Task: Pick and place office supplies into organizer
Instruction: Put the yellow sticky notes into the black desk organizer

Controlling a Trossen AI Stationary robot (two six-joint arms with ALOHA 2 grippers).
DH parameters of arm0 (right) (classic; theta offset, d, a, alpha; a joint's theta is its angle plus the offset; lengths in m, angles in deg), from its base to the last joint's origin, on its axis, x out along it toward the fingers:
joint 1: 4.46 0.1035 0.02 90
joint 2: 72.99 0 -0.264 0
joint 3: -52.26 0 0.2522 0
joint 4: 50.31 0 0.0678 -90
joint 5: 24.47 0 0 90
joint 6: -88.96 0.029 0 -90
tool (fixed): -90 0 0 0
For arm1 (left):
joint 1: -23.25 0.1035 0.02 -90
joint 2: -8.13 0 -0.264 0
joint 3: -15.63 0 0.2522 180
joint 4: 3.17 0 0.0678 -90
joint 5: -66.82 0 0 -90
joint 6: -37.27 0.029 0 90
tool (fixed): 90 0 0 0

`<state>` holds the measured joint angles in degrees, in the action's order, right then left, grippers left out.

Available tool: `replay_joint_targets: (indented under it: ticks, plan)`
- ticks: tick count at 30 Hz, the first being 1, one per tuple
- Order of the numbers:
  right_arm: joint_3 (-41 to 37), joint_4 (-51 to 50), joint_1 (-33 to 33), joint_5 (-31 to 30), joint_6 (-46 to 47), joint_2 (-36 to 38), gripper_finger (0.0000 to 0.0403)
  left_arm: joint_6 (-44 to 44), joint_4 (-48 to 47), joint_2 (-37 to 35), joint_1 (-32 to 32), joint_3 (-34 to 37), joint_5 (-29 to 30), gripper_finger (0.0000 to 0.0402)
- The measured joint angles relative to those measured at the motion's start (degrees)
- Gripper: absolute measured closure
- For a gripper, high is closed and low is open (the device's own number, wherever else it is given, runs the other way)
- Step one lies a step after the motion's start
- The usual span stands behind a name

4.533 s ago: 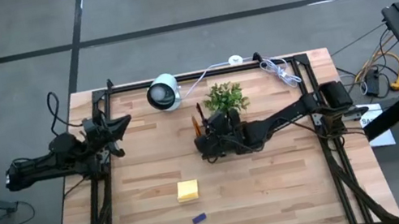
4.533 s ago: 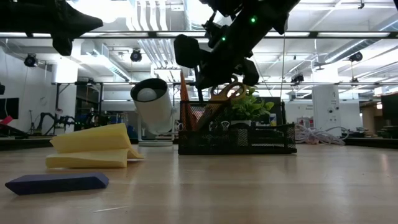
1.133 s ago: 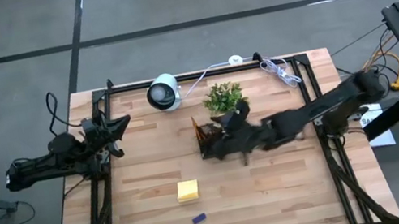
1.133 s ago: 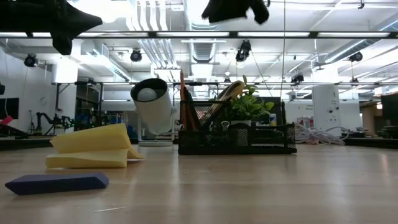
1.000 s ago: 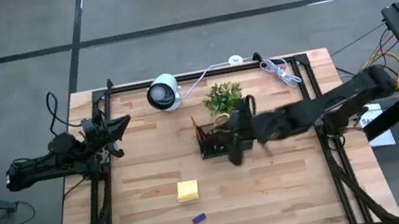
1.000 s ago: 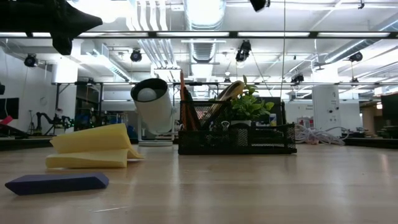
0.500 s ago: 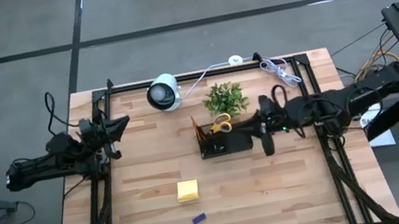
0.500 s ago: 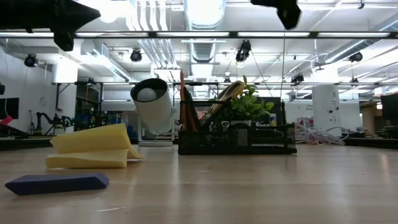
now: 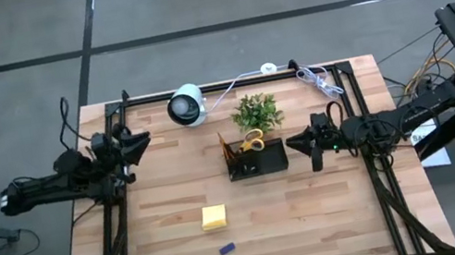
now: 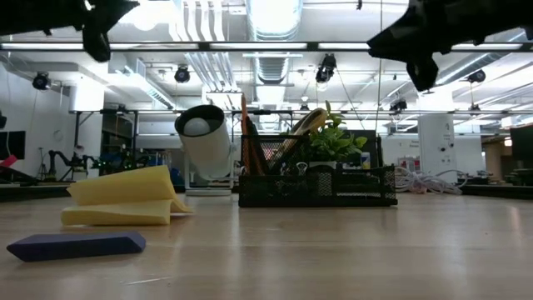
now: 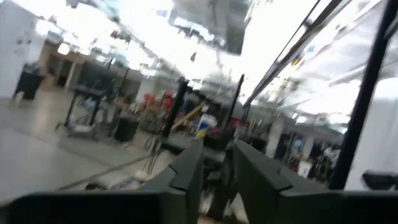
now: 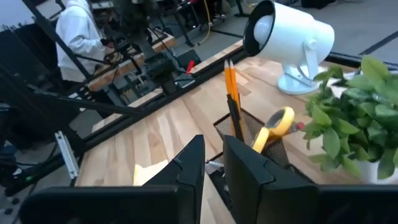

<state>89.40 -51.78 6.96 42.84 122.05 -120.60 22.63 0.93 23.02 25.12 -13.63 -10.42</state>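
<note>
Right gripper, right of the organizer at frame centre, nearly shut and empty, could clip its rim returning.

The organizer sits mid-table with scissors and pencils in it. The plant stands just behind it, the lamp behind and to its left. The pad and block lie in front.
</note>
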Motion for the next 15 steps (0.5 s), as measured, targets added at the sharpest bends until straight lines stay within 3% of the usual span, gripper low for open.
replay_joint_targets:
  ticks: [7,15]
  plan:
    - [-1.34,0.01,0.0,0.04,0.19,3.4,0.0353,-0.25,4.25,9.97,0.0,-5.83,-5.35,0.027]
    - [-1.45,-0.06,-0.07,0.04,-0.72,5.16,0.0353,-7.28,1.52,24.17,-0.25,-17.37,-16.07,0.0265]
